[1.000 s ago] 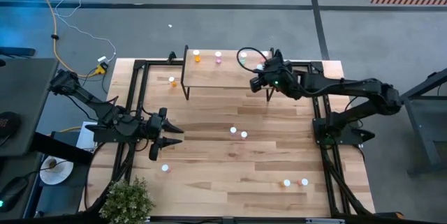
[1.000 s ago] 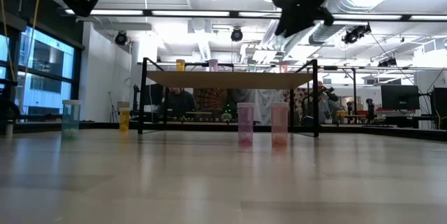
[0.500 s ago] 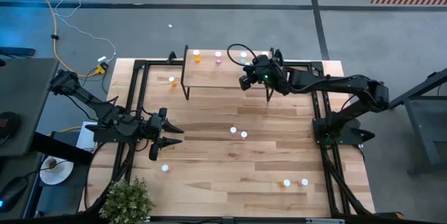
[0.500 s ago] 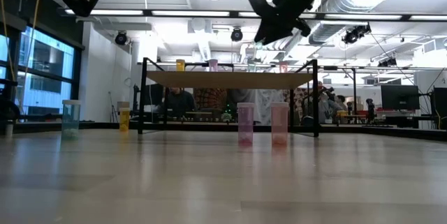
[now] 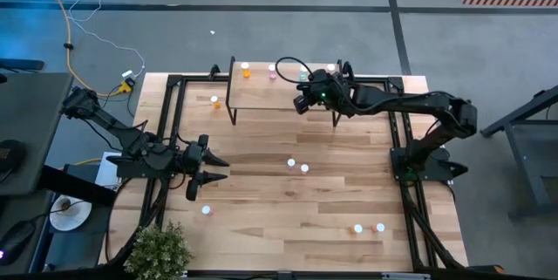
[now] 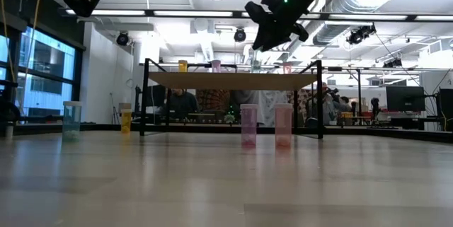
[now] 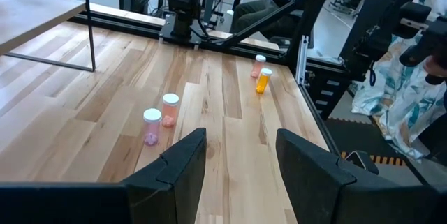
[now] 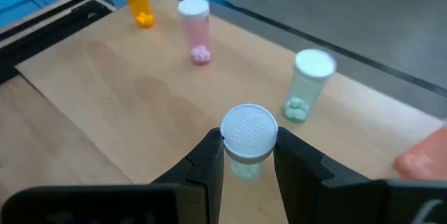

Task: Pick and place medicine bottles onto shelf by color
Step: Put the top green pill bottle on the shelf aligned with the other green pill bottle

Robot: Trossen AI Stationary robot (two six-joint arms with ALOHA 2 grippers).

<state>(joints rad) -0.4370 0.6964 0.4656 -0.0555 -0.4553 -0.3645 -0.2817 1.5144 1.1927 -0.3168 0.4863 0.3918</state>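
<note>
**Teal bottle carried in over the shelf**

On the left, we see the left gripper (image 5: pixel 212 168) parked, fingers parted and empty. Over the last second the right gripper (image 8: pixel 248 155) has swung leftward above the shelf (image 5: pixel 261 95), clamped on a teal bottle (image 8: pixel 248 140) beside the teal one standing there (image 8: pixel 307 84). We judge placement is close. We read no labels.

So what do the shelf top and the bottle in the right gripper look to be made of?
The shelf top looks like pale, matte wood or plywood, with faint grain and little glare. The bottle held in the right gripper seems to be translucent greenish plastic, since light passes through its body, with an opaque white, dimpled cap, probably plastic too.
</note>
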